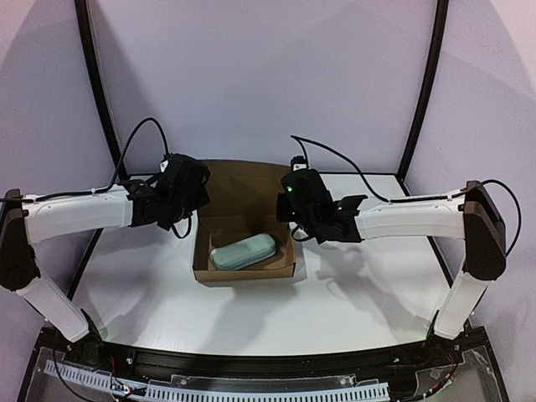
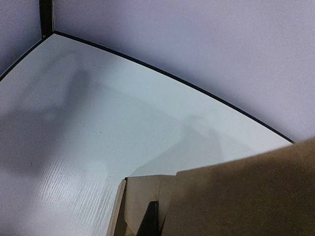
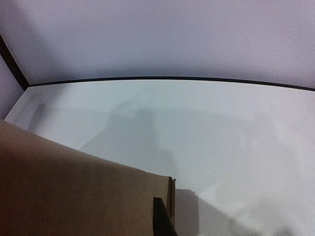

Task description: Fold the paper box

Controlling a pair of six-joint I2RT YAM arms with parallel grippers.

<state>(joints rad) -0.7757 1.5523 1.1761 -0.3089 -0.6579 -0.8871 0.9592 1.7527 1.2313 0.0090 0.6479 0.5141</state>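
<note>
Plenty of bare white table (image 1: 360,293) in front of and to both sides of the paper box (image 1: 243,272), which sits mid-table with its walls up and its rear flap raised toward the black strip (image 3: 162,78) at the foot of the back wall. Inside, a pale grey-green case (image 1: 243,250) lies flat on the box floor. Both arms reach in level from the sides: the left gripper (image 2: 156,222) is closed on the flap's left edge and the right gripper (image 3: 165,221) on its right, each showing one dark finger against the cardboard.
</note>
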